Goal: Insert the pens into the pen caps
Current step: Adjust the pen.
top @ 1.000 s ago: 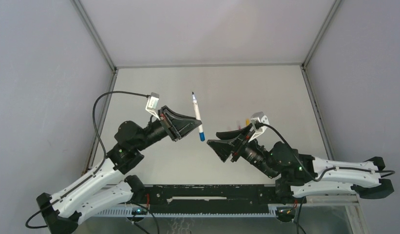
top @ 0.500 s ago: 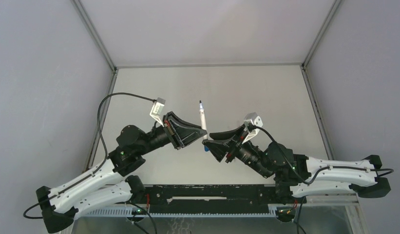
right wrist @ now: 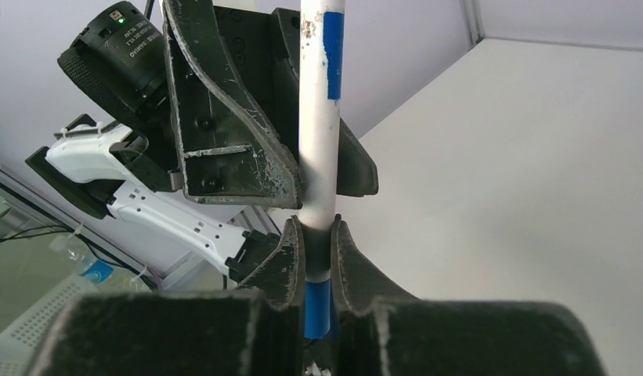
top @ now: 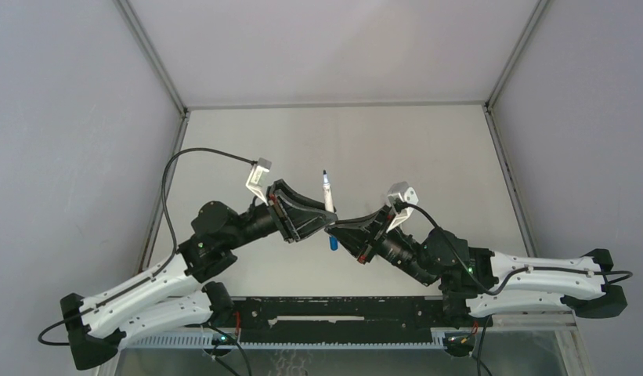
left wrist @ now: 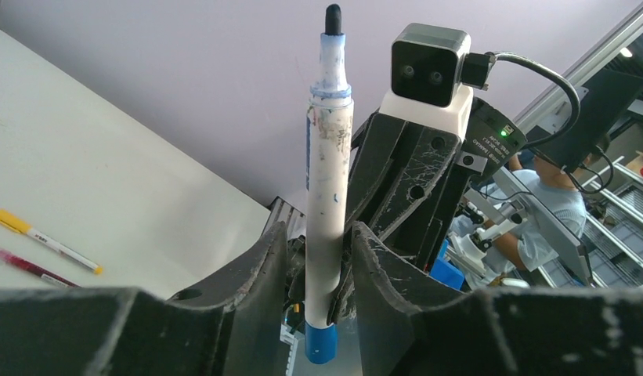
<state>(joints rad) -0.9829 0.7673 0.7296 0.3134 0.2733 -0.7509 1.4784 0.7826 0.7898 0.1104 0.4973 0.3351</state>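
Observation:
A pen with a whitish barrel, blue end and dark tip stands upright above the table, between both grippers. My right gripper is shut on its lower barrel just above the blue end; in the right wrist view the jaws press the pen at the right gripper. My left gripper sits around the same pen, and the left gripper shows a narrow gap on each side. A yellow-ended pen and a red pen lie on the table. No loose pen caps are in view.
The white table is walled by grey panels on three sides. A black rail runs along the near edge between the arm bases. The right wrist camera sits close behind the pen in the left wrist view.
The grippers came together at the middle. My right gripper closed on the pen's lower barrel. My left gripper's jaws loosened around it, and the pen shifted slightly right and down.

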